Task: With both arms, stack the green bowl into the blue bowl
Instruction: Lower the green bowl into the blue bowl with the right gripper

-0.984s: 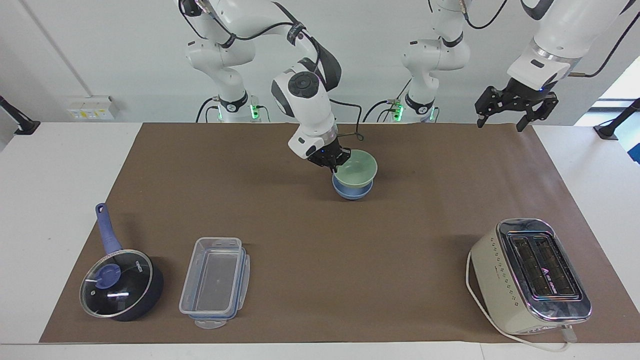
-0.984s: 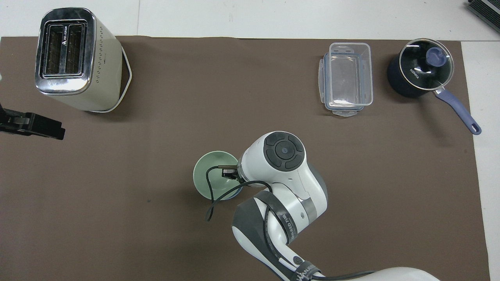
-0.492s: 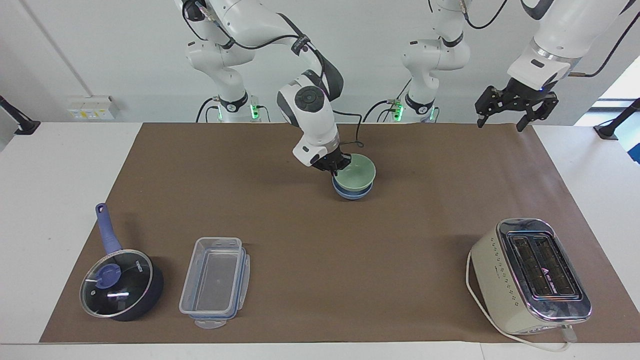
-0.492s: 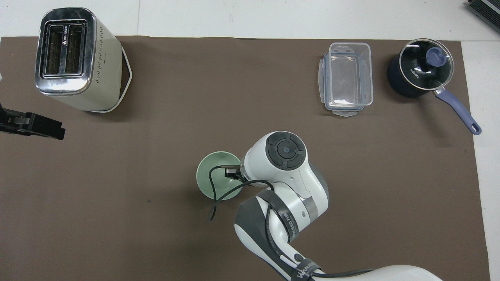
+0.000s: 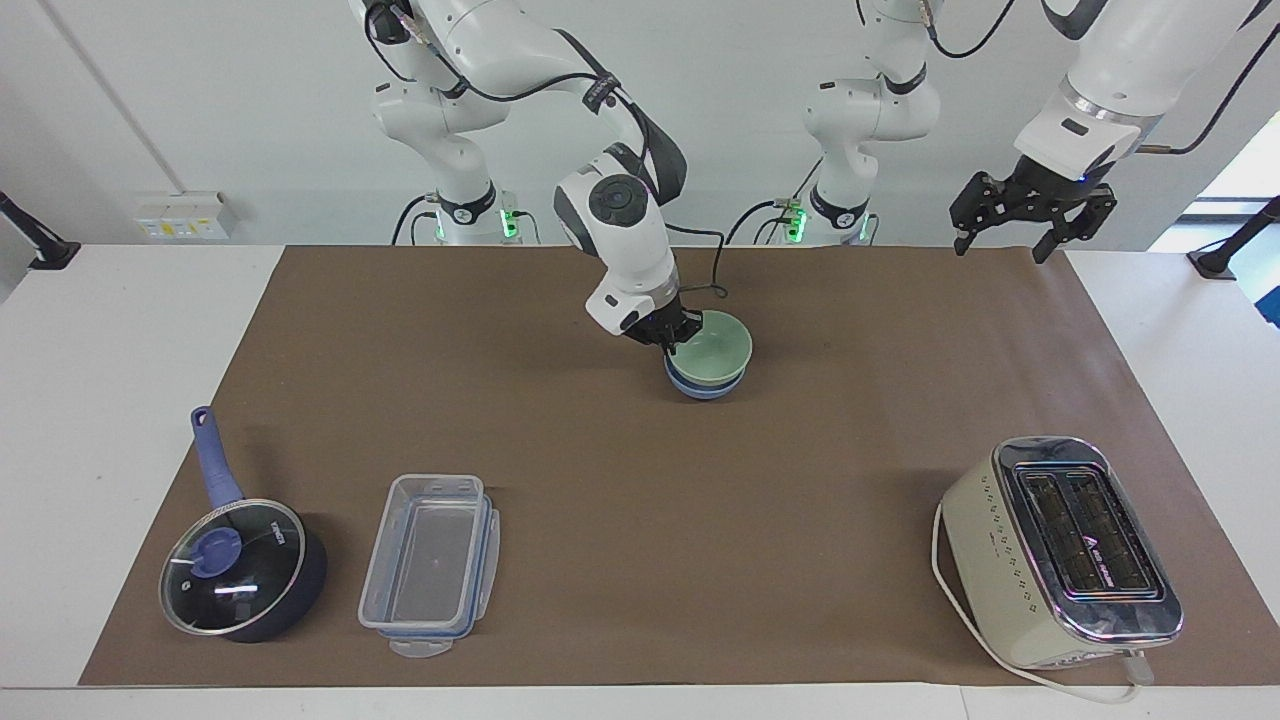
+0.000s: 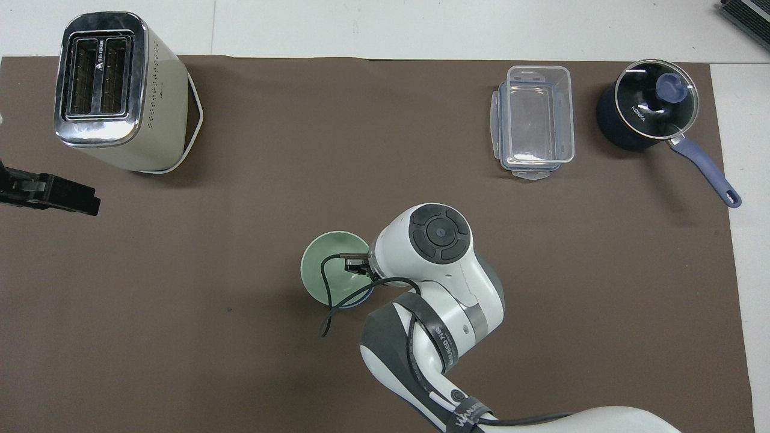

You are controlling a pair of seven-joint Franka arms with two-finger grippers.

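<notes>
Reading "KONKA": saucepan lid [image 6: 655,102]

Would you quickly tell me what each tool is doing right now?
Left tool: open, empty, waiting raised.
Right tool: shut on the green bowl rim, nested in the blue bowl.

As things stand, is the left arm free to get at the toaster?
Probably yes: the left gripper hangs open in the air at that end, and nothing stands between it and the toaster.

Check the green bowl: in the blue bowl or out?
In. The green bowl sits nested in the blue bowl, with the right gripper shut on its rim.
</notes>
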